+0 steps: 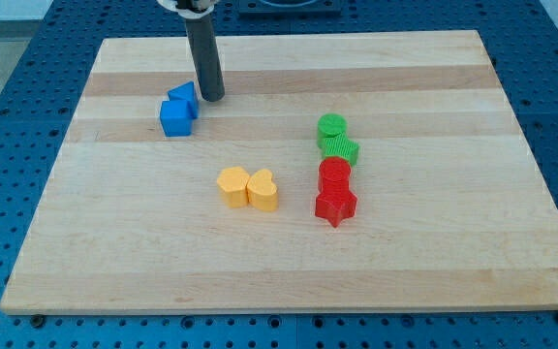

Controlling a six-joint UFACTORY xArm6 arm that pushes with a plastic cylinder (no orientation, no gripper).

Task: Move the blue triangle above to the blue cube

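Camera view: wooden counter (289,262); dark rod, no clamping tool fitted, tip (212,98) just right of blue plastic triangle (183,97), which touches blue plastic cube (174,118) at its upper right; advisable: short, gentle nudges leftward, sparing the cube.

Blue triangle (184,96) touching blue cube (175,118), toward the view's top-right.
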